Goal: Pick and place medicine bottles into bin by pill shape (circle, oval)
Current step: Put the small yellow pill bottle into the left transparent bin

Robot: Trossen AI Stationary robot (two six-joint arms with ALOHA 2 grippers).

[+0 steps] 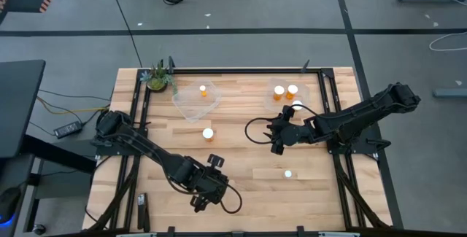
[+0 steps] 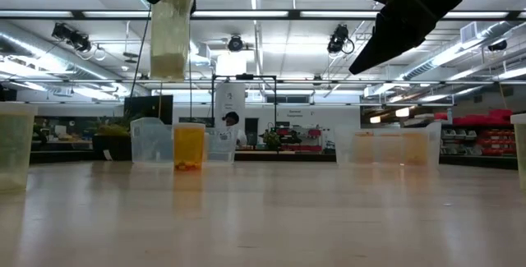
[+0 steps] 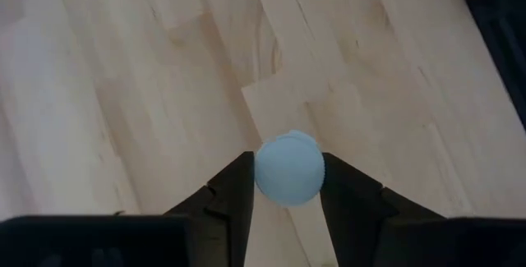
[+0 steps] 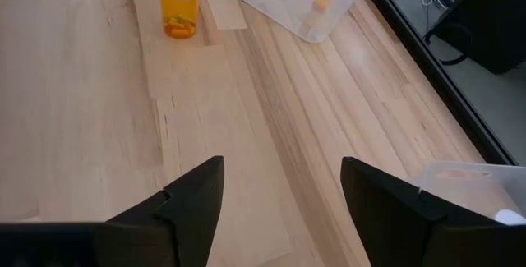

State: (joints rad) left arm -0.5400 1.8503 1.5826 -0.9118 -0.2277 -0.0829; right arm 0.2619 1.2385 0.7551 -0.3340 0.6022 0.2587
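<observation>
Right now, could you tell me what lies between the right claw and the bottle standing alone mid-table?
Only bare wood: in the right wrist view, nothing lies between the open right claw and the standing bottle. The high view agrees.

two dark jointed arms [image 1: 146, 148] (black cable loops trailing), with wedge-shaped black jaws.

Bright even light coming from overhead, ceiling strip lights [image 2: 246, 12] glowing near blown-out across top of low view. Shadows staying soft and faint under arms in high view. Wooden table [image 2: 263, 218] picking up pale sheen and blurring out in lower half of low view; room behind looking sharper. White bottle cap [image 3: 289, 168] looking slightly soft and bluish at center of left wrist view. Right wrist view showing mild glare on clear tub [image 4: 288, 4] at top.
</observation>
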